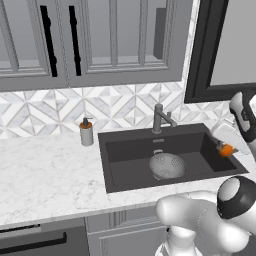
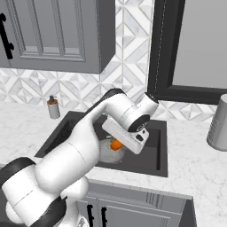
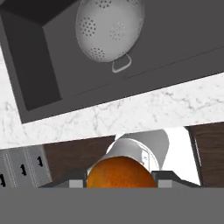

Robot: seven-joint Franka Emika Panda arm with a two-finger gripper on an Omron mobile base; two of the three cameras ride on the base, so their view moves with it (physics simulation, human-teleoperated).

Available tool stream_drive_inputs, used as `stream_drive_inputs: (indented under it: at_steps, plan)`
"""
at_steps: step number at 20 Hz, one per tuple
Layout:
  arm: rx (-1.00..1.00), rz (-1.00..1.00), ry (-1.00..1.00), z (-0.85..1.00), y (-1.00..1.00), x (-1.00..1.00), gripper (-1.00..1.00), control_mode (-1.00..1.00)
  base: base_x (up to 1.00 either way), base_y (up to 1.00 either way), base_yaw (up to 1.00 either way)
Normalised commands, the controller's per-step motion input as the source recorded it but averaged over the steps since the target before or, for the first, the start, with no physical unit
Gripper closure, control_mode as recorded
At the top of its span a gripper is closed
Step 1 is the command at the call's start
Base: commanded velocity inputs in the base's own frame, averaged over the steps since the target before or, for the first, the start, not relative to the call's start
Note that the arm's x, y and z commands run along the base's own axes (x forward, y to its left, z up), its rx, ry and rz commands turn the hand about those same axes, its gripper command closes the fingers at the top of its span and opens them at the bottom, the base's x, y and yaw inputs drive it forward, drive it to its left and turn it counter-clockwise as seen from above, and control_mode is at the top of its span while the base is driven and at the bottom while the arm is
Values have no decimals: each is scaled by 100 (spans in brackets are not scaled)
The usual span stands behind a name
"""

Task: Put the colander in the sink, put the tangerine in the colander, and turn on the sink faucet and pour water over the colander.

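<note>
The arm reaches forward with its claw [image 3: 120,183] closed on the tangerine [image 3: 120,173].

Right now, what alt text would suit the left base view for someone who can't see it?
A grey colander sits in a dark sink set in a marble counter. At the right edge the gripper holds a tangerine over the sink's rim.

Both base views look forward and down on the sink [image 1: 120,150] from behind, left and right; the hand view looks steeply down at its near edge, sharing the colander [image 3: 109,30].
</note>
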Motion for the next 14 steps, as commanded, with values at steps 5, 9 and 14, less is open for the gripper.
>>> stream_drive_inputs:
  at_steps: [5, 9, 14]
  plan:
    - [16, 15, 0, -34, 4, 46, 100, -100, 0, 0, 0]
    - [16, 14, 0, -25, 7, 43, 100, -100, 0, 0, 0]
    - [15, 15, 0, -31, 6, 24, 100, -100, 0, 0, 0]
